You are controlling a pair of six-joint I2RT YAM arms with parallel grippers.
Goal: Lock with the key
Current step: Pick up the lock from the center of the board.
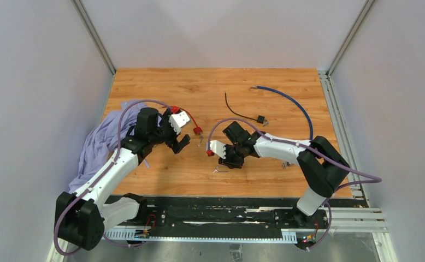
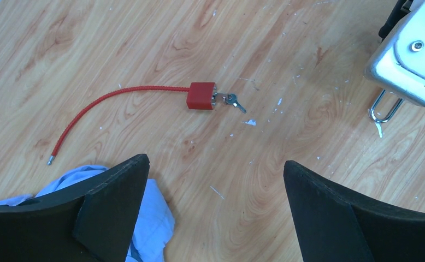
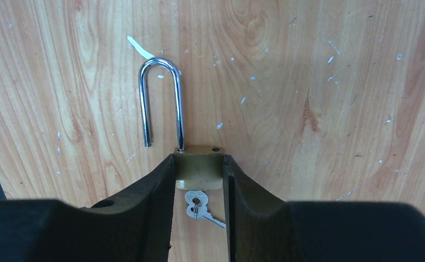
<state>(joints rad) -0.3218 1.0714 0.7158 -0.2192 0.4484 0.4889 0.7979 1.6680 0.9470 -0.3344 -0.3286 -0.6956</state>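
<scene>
Right end effector (image 3: pixel 199 162) pinches the brass padlock (image 3: pixel 198 173) at lower centre; its smooth sides may slip, and my fingers (image 3: pixel 155 196) crowd the key (image 3: pixel 195 206).

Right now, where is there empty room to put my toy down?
The far left tabletop, between the back wall and red lock, is bare. So is the near strip between the left gripper and the edge. The middle is crowded: right gripper, brass padlock, black cable.

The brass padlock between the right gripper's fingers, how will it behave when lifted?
The brass padlock looks like solid metal, so it is probably rigid and heavy for its size. Its open shackle may swivel on its one seated leg. The key at its base could dangle or snag.
</scene>
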